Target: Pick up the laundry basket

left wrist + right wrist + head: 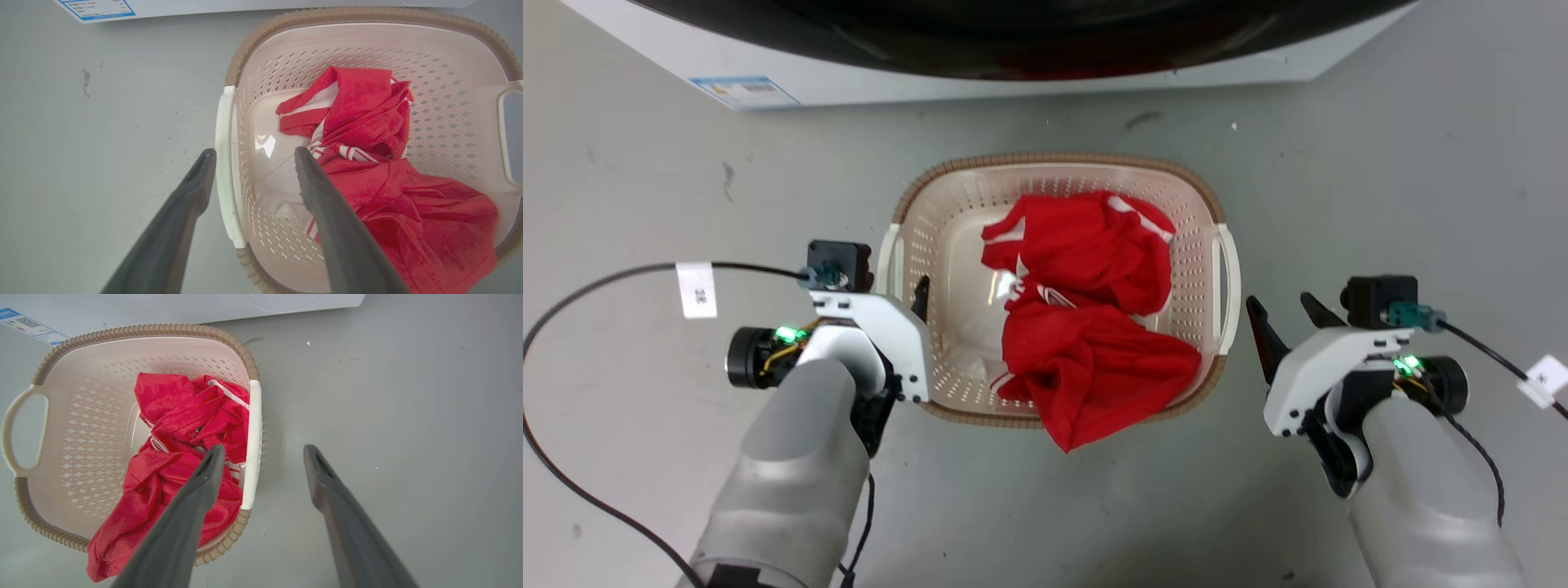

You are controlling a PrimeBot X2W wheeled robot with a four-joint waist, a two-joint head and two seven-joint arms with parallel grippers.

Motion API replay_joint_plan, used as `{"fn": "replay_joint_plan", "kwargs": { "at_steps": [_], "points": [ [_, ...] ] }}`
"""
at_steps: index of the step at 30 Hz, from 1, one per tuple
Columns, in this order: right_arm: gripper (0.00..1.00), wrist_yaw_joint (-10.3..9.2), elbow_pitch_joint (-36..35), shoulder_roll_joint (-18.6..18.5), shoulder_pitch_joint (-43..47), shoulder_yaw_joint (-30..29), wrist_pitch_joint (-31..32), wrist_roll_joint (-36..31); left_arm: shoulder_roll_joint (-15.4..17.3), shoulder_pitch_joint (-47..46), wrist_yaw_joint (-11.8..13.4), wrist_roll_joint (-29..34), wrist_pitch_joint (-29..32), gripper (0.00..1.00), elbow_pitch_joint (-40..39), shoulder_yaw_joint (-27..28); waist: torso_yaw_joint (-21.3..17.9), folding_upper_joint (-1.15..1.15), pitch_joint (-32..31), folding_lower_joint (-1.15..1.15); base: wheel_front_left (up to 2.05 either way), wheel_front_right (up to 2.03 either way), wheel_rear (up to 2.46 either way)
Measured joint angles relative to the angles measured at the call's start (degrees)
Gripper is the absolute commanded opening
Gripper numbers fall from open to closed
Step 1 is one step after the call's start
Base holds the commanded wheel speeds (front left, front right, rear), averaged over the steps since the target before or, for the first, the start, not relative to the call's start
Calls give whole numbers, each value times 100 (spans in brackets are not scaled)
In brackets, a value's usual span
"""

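The laundry basket [1054,159], cream with a brown woven-look rim, stands on the grey floor in front of me. A red garment [1086,327] lies inside and spills over the near rim. My left gripper [908,300] is open astride the white left handle [224,163], one finger outside the wall and one inside the basket [367,14]. My right gripper [1282,300] is open just right of the white right handle [1232,286]. In the right wrist view that handle [253,437] lies between the fingers of the right gripper [264,448], which hovers above it.
A white washer [849,82] with a dark door stands right behind the basket, an energy label [743,90] on its front. Black cables with white tags [696,290] trail from both wrists over the floor. Bare grey floor [1421,180] lies to both sides.
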Motion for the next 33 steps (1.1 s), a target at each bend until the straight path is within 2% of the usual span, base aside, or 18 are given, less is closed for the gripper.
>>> {"fn": "replay_joint_plan", "kwargs": {
  "at_steps": [14, 28, 29, 30, 31, 33],
  "points": [
    [100, -1, 1474, -1, -1482, 786, 18, 526, 205, -1169, -41, -146, 212, 100, 917, 47, -128, 0, 1020, 0, 0, 0, 0],
    [100, -1, 2468, 0, -2523, 1189, 107, 759, 194, -1749, -136, -314, 509, 100, 1211, 4, -53, 0, 1360, 0, 0, 0, 0],
    [42, -1, 2509, 0, -2562, 1194, 104, 771, 185, -1763, -141, -335, 531, 49, 1222, 9, -44, 0, 1365, -1, 0, 0, 0],
    [4, 0, 2548, 0, -2606, 1210, 107, 775, 176, -1775, -143, -369, 566, 0, 1233, 5, -37, 0, 1370, 0, 0, 0, 0],
    [0, -1, 2572, 0, -2638, 1244, 115, 783, 168, -1784, -151, -370, 588, 0, 1243, -5, -30, 0, 1374, -1, 0, 0, 0],
    [0, 0, 2609, 1, -2674, 1318, 146, 821, 155, -1791, -179, -382, 648, 0, 1259, -30, -20, 0, 1381, -1, 0, 0, 0]
  ]
}}
